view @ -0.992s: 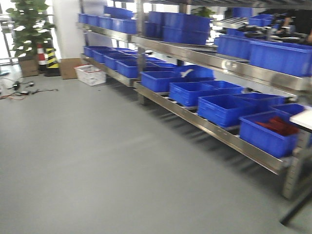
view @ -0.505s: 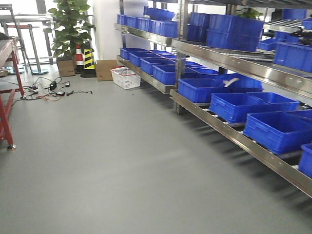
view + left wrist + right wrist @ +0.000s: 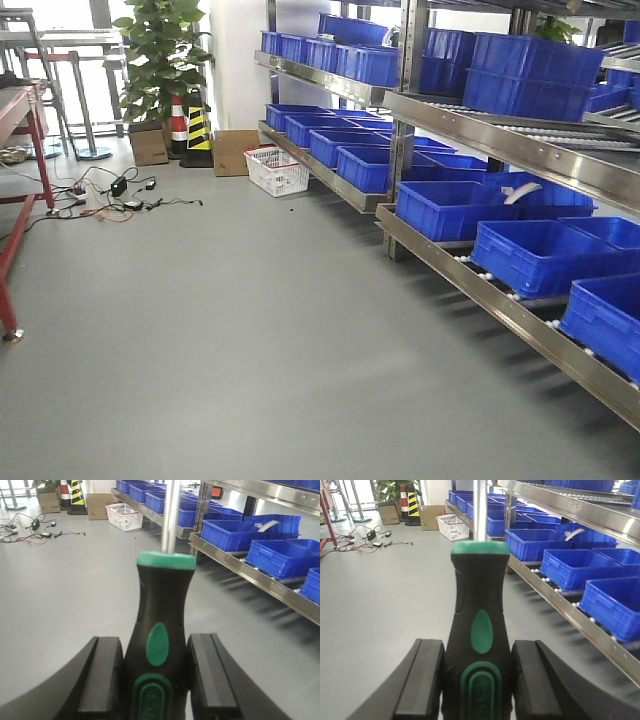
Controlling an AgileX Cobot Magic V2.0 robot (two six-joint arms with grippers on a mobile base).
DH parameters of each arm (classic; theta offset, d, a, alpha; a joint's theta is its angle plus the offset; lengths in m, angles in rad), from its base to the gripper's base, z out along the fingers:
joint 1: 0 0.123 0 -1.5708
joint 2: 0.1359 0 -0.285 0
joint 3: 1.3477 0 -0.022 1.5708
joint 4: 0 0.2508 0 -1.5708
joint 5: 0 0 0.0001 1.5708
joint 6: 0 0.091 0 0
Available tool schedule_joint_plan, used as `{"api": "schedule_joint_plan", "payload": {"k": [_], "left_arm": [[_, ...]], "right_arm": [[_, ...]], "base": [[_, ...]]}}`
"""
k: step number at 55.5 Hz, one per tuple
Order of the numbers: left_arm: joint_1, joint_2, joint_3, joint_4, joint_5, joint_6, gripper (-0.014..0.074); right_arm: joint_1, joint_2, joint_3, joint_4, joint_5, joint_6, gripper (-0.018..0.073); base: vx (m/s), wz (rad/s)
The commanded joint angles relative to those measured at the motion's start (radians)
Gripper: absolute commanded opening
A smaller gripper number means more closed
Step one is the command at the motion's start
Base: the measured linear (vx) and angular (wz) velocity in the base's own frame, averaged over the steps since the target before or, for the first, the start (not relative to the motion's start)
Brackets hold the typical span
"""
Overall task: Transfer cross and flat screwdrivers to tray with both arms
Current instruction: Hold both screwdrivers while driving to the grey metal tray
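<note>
In the left wrist view a screwdriver (image 3: 162, 605) with a black handle, green accents and a silver shaft stands between the jaws, and my left gripper (image 3: 156, 667) is shut on its handle. The right wrist view shows a second, alike screwdriver (image 3: 479, 600), with my right gripper (image 3: 477, 672) shut on its handle. Both shafts point up and away over the grey floor. Which one is cross or flat cannot be told. The tray is out of view. Neither arm shows in the front-facing view.
Steel racks (image 3: 500, 130) with several blue plastic bins (image 3: 530, 255) run along the right. A white basket (image 3: 277, 171), a cardboard box (image 3: 236, 152), a striped cone (image 3: 200, 135) and a plant (image 3: 160, 55) stand at the back. Cables (image 3: 120, 200) lie on the floor; a red table frame (image 3: 12, 240) is at left.
The front-facing view has swung left: the racks slid right in the frame, and the red table frame came into view.
</note>
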Motion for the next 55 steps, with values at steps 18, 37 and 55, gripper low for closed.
{"api": "schedule_joint_plan", "payload": {"k": [18, 37, 55], "left_arm": [[-0.006, 0.007, -0.029, 0.009, -0.094, -0.008, 0.0003], [-0.006, 0.007, -0.029, 0.009, -0.094, -0.008, 0.0003], [-0.006, 0.007, -0.029, 0.009, -0.094, -0.008, 0.0003]], "right_arm": [[-0.002, 0.008, -0.031, -0.017, -0.093, -0.003, -0.0008], [-0.002, 0.008, -0.031, -0.017, -0.093, -0.003, -0.0008], [-0.002, 0.008, -0.031, -0.017, -0.093, -0.003, -0.0008]], "base": [[0.65, -0.11], [0.67, -0.29], [0.63, -0.32]]}}
